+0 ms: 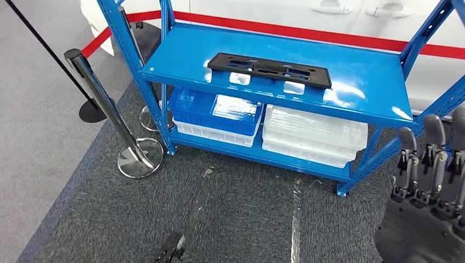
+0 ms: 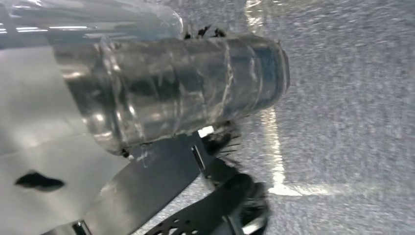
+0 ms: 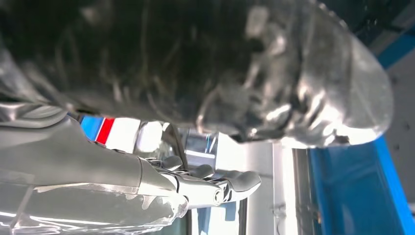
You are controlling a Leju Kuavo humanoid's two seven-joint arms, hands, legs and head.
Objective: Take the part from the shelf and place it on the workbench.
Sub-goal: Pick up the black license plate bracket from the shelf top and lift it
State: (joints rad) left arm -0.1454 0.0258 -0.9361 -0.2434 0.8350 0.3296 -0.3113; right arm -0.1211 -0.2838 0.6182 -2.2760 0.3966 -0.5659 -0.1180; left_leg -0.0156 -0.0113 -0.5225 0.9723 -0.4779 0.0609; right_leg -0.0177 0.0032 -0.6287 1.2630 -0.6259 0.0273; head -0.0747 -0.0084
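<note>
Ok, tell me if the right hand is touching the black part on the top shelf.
Apart: head view shows the right hand raised well short of the black part.

The right hand [image 1: 430,181] is cut off by the lower right corner of the head view, its palm partly out of frame. The shelf [image 1: 351,82] hides the far halves of the bins [image 1: 315,134]. Both wrist views are blurred.
</note>
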